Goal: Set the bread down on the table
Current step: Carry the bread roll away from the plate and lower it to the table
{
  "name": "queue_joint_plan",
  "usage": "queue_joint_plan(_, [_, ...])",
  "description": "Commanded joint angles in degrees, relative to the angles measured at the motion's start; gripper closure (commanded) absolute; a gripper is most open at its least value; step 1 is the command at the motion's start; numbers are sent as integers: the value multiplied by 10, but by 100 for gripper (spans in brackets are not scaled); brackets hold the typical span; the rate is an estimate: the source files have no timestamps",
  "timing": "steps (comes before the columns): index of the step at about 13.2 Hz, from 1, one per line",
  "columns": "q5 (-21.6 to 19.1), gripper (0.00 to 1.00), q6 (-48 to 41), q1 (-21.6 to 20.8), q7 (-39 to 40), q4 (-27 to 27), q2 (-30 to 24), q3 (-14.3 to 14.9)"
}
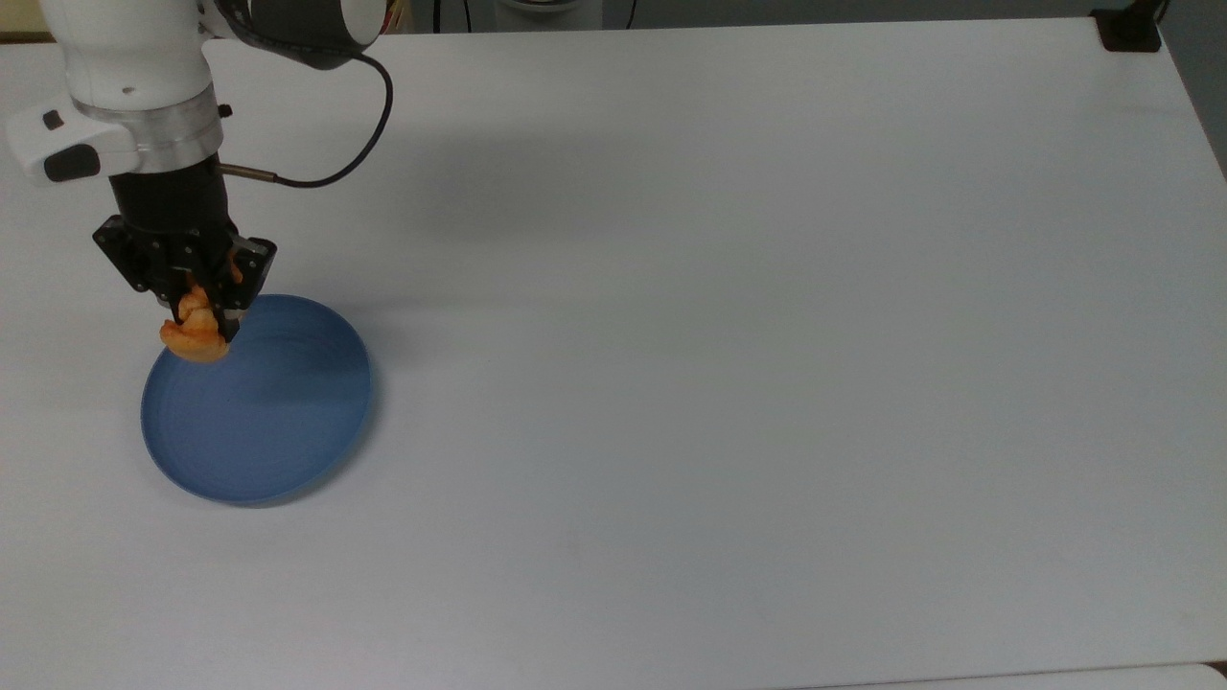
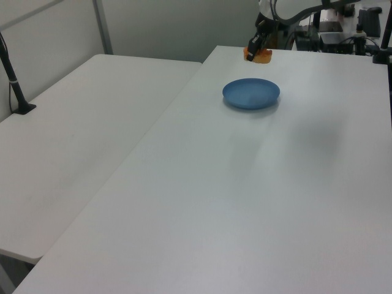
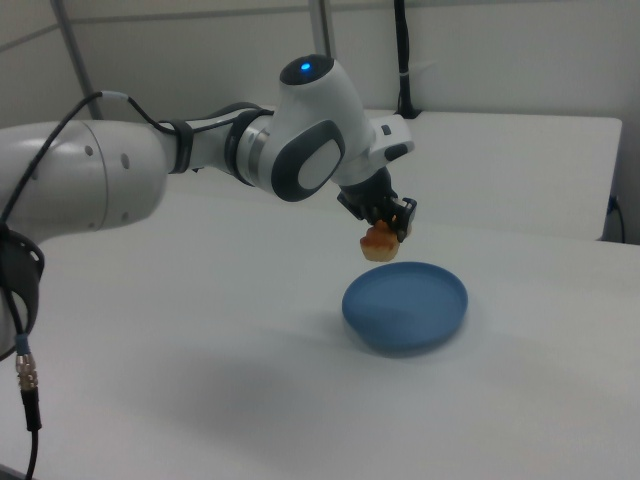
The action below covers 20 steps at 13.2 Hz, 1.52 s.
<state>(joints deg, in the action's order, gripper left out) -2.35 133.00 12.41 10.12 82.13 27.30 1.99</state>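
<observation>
The bread [image 1: 195, 334] is a small golden-orange roll, and my gripper [image 1: 199, 316] is shut on it and holds it in the air. In the right view the bread [image 3: 379, 243] hangs clearly above the round blue plate [image 3: 405, 304], near the plate's far left rim. In the left view the bread [image 2: 259, 55] sits high above the plate [image 2: 251, 93], with the gripper [image 2: 256, 48] on top of it. The plate [image 1: 257, 401] holds nothing. The white table [image 1: 729, 335] spreads wide to the top view's right.
A second white table [image 2: 79, 128] adjoins on the left view's left, with a black post [image 2: 15, 86] on it. A black clamp [image 1: 1128, 29] sits at the top view's upper right corner. The arm's black cable [image 1: 355, 125] loops beside the wrist.
</observation>
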Motion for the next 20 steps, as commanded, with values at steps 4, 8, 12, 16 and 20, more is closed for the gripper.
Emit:
queue_joint_plan(4, [21, 65, -6, -13, 13, 185, -154, 2])
queue_joint_plan(8, [24, 65, -4, -23, 13, 335, -260, 1])
queue_joint_plan(12, [39, 65, 1, -22, 15, 441, -308, 1])
queue_joint_plan(16, [52, 65, 3, -13, 16, 484, -293, 1])
queue_joint_plan(20, [56, 65, 0, -11, 16, 493, -265, 1])
